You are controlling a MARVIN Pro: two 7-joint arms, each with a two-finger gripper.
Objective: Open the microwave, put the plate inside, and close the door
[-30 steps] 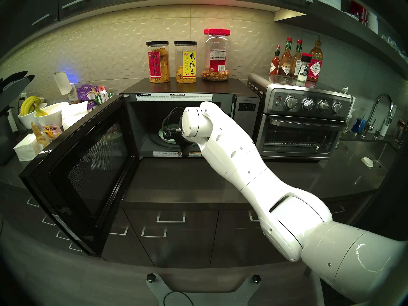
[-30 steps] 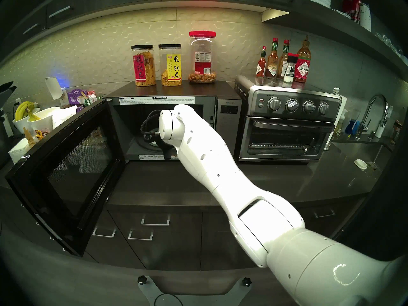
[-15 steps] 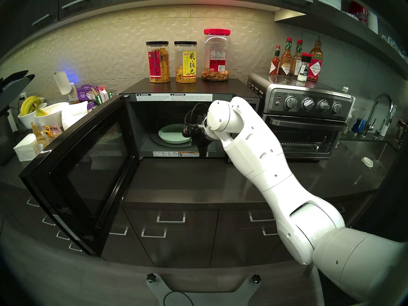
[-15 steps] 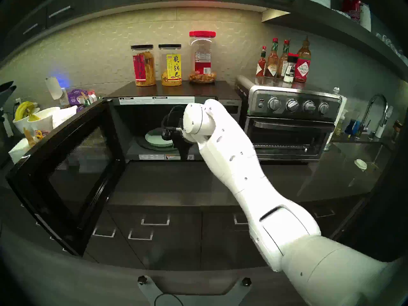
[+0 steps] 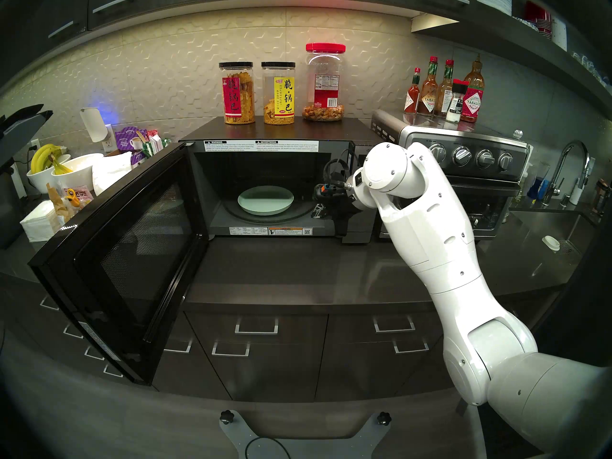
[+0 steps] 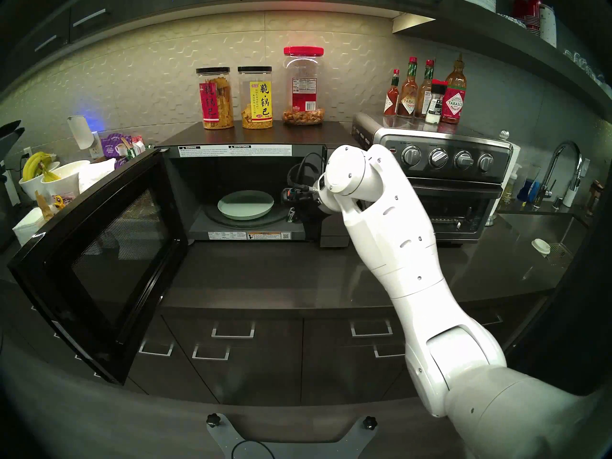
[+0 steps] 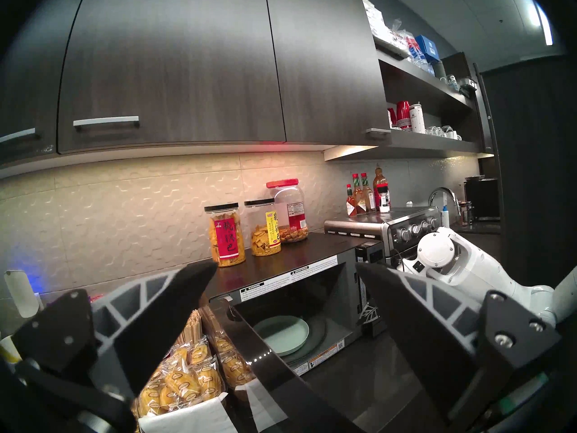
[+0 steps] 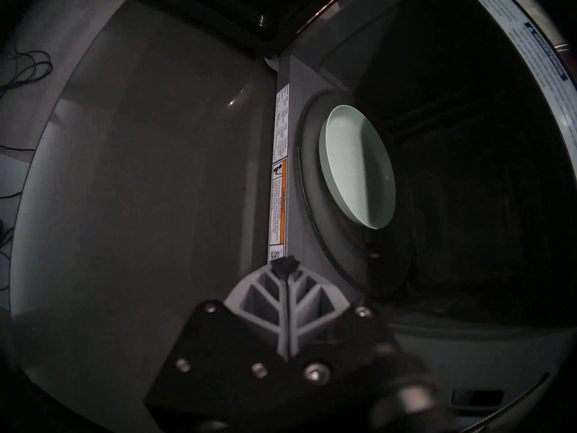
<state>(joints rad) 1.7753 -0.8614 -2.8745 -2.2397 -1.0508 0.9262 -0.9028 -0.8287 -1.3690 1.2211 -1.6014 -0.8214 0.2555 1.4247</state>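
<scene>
Plate (image 5: 265, 200) sits inside; door (image 5: 126, 249) hangs off microwave (image 5: 284, 130) left edge, nearer spread-fingered left gripper (image 7: 285, 277); right gripper (image 8: 284, 265) pinched empty.

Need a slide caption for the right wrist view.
Shut right gripper at the open microwave, mint-green plate resting on its turntable.

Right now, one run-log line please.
plate: on turntable inside microwave | door: open | right fingers: shut, empty | left fingers: open, empty | next: close door
</scene>
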